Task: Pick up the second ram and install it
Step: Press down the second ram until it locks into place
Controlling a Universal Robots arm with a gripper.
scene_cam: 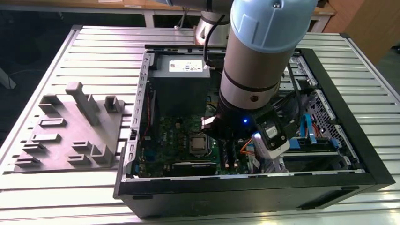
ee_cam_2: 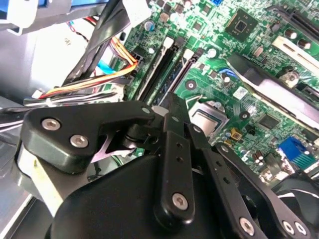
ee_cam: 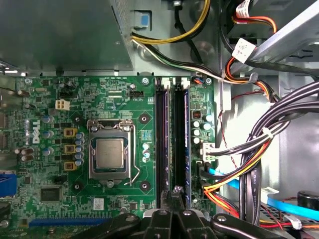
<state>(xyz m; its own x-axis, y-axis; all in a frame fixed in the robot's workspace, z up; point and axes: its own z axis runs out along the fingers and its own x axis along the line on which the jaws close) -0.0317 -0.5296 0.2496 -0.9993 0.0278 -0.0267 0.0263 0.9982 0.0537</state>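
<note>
The black robot hand [ee_cam: 172, 201] is seen low over the green motherboard [ee_cam: 99, 99], fingers pinched together, nothing visibly gripped. The second ram, a long thin dark stick [ee_cam: 180, 144], is seated in the slot beside the silver processor socket [ee_cam: 109, 154].

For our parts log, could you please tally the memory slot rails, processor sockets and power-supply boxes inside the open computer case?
Memory slot rails: 4
Processor socket: 1
Power-supply box: 1
Total: 6
</note>
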